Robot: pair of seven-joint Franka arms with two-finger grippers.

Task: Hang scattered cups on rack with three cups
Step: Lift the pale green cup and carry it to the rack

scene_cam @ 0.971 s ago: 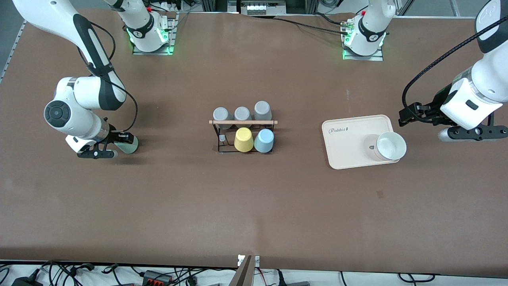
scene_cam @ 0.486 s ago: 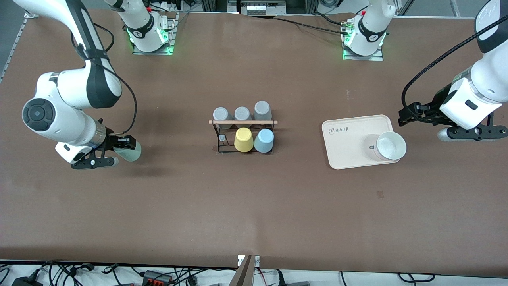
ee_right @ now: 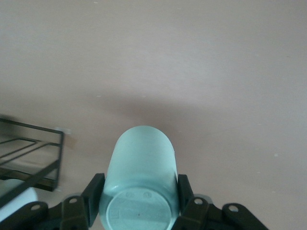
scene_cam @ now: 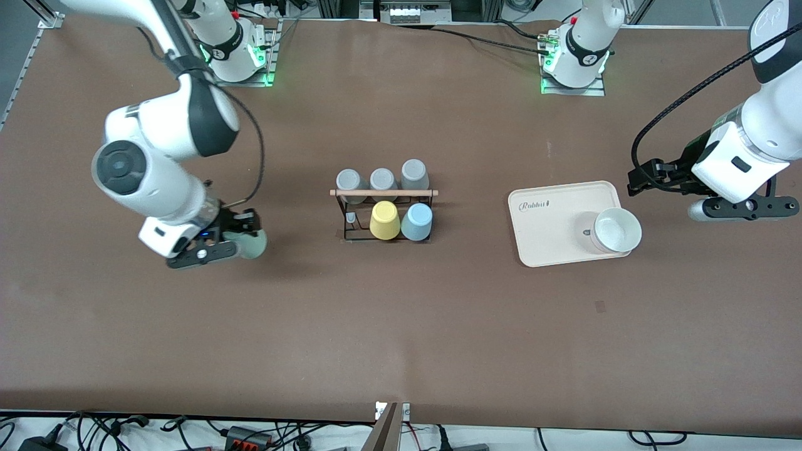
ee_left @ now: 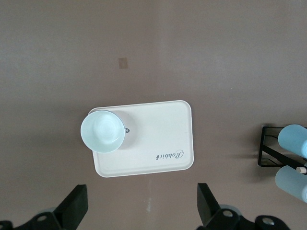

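The right gripper (scene_cam: 241, 241) hangs in the air over the table, fingers clamped on a green cup (scene_cam: 252, 244) held upside down between them. The left gripper (scene_cam: 739, 203) waits, raised over the table, fingers (ee_left: 72, 211) spread wide, empty.

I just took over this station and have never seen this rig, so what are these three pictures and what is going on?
Two white robot arms work at a brown table. One picture looks down from a high camera facing them; the other two come from cameras on each wrist. The right gripper is shut on a pale sage green tumbler, in the air over the table's right-arm end. The left gripper waits open above a cream rectangular tray that carries a white bowl. Mid-table stands a black wire rack with a wooden rod, holding three grey cups, a yellow cup and a light blue tumbler.
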